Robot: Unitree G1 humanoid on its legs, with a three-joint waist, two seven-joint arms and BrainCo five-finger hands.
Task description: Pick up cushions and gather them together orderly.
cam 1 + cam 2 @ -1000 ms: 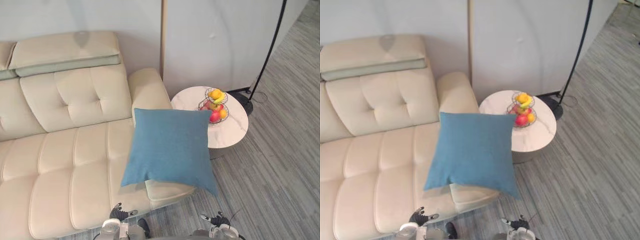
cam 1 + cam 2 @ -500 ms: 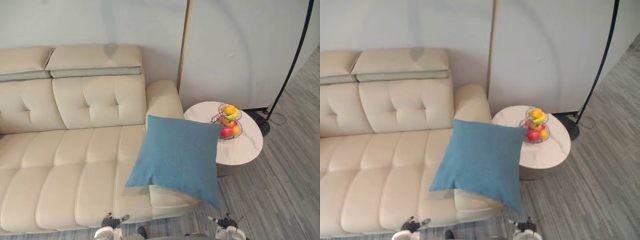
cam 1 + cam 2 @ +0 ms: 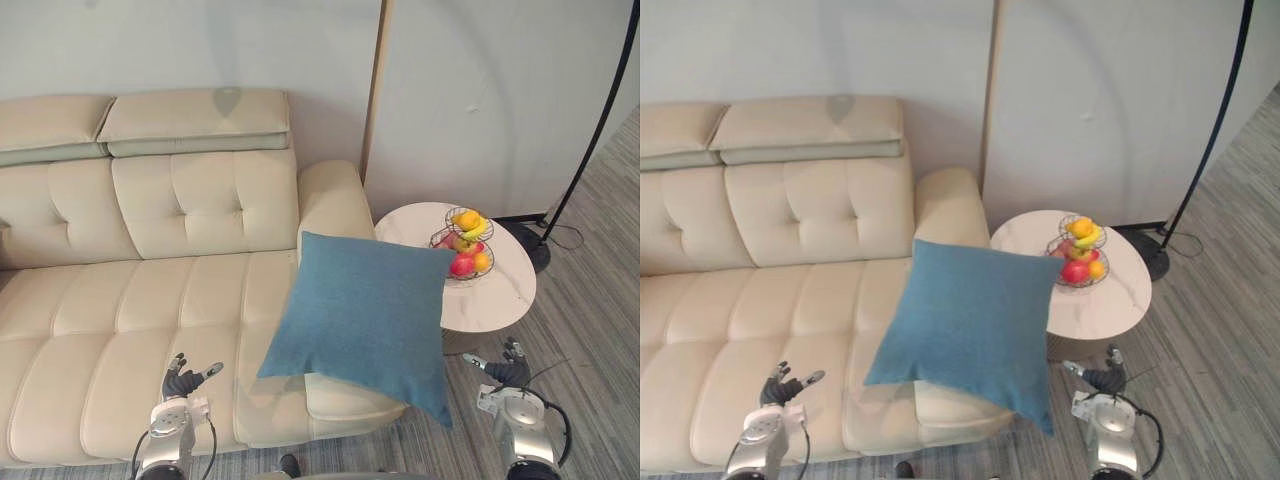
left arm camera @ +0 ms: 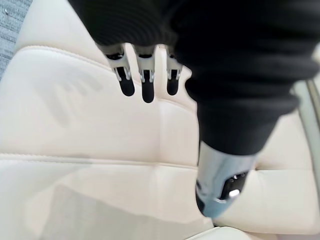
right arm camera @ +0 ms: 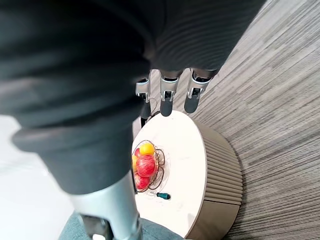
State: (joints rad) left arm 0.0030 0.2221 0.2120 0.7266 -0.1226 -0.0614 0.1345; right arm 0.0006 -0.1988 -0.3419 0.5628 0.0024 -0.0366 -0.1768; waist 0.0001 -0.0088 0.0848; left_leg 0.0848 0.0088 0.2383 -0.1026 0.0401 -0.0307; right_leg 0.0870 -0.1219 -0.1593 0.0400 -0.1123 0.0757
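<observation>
Resting on sofa (image 3: 150, 300), one blue cushion (image 3: 365, 320)

A cream sofa (image 3: 130, 310) stands beside a round white table (image 3: 505, 295) bearing a wire fruit basket (image 3: 463, 243).

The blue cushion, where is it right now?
In the left eye view the blue cushion lies at the sofa seat's right end, beside the round side table.

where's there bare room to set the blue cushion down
The sofa seat is bare from the blue cushion leftward. The round table is free on its near-right part. Crowded: the seat's right end under the cushion, and around the fruit basket.
</observation>
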